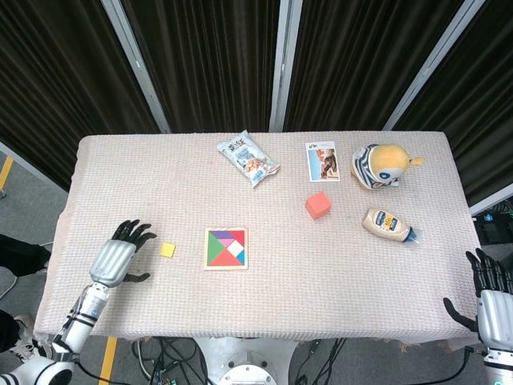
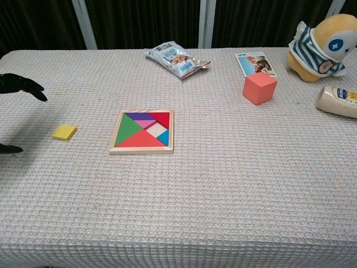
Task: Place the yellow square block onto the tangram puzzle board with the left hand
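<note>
The yellow square block [image 1: 167, 249] [image 2: 64, 132] lies flat on the cloth, left of the tangram puzzle board [image 1: 226, 248] [image 2: 143, 132], a wooden frame filled with coloured pieces. My left hand [image 1: 119, 253] hovers over the table's left part, fingers spread, a short way left of the block and holding nothing; the chest view shows only its dark fingertips [image 2: 22, 86] at the left edge. My right hand [image 1: 490, 301] hangs off the table's right front corner, fingers apart and empty.
A snack bag [image 1: 248, 158] and a picture card [image 1: 322, 161] lie at the back. A red cube [image 1: 317, 205], a plush toy [image 1: 381, 166] and a squeeze bottle [image 1: 389, 224] are on the right side.
</note>
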You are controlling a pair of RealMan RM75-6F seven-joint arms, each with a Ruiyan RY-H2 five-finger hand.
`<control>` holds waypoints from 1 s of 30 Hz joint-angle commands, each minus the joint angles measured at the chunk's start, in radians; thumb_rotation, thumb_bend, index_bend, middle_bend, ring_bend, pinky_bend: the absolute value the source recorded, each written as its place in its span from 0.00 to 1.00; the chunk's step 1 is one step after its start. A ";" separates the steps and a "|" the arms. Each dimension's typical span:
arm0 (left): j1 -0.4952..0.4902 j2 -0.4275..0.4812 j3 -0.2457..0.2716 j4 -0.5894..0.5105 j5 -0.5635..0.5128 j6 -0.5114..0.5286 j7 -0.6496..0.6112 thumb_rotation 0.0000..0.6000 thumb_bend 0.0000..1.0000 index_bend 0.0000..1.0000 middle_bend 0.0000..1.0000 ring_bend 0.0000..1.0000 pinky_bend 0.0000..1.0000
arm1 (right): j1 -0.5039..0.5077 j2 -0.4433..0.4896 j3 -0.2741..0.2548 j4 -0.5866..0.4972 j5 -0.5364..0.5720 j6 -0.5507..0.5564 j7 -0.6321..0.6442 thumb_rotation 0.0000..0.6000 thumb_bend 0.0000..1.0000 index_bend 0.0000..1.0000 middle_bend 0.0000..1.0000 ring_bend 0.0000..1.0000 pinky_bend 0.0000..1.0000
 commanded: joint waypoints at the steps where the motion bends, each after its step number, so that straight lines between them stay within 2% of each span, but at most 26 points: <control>1: -0.028 -0.023 -0.010 0.031 -0.029 -0.038 -0.016 1.00 0.12 0.24 0.11 0.00 0.00 | 0.002 -0.001 -0.001 0.000 0.000 -0.006 -0.003 1.00 0.15 0.00 0.00 0.00 0.00; 10: -0.084 -0.055 -0.024 0.101 -0.084 -0.126 -0.104 1.00 0.16 0.26 0.11 0.00 0.00 | 0.004 -0.001 0.000 0.002 0.005 -0.020 -0.009 1.00 0.15 0.00 0.00 0.00 0.00; 18: -0.121 -0.076 -0.025 0.136 -0.105 -0.163 -0.114 1.00 0.18 0.29 0.11 0.00 0.00 | 0.005 -0.002 0.001 0.007 0.011 -0.031 -0.003 1.00 0.15 0.00 0.00 0.00 0.00; 30: -0.156 -0.073 -0.021 0.124 -0.149 -0.203 -0.087 1.00 0.22 0.33 0.11 0.00 0.00 | 0.009 0.001 -0.001 0.011 0.018 -0.053 0.004 1.00 0.15 0.00 0.00 0.00 0.00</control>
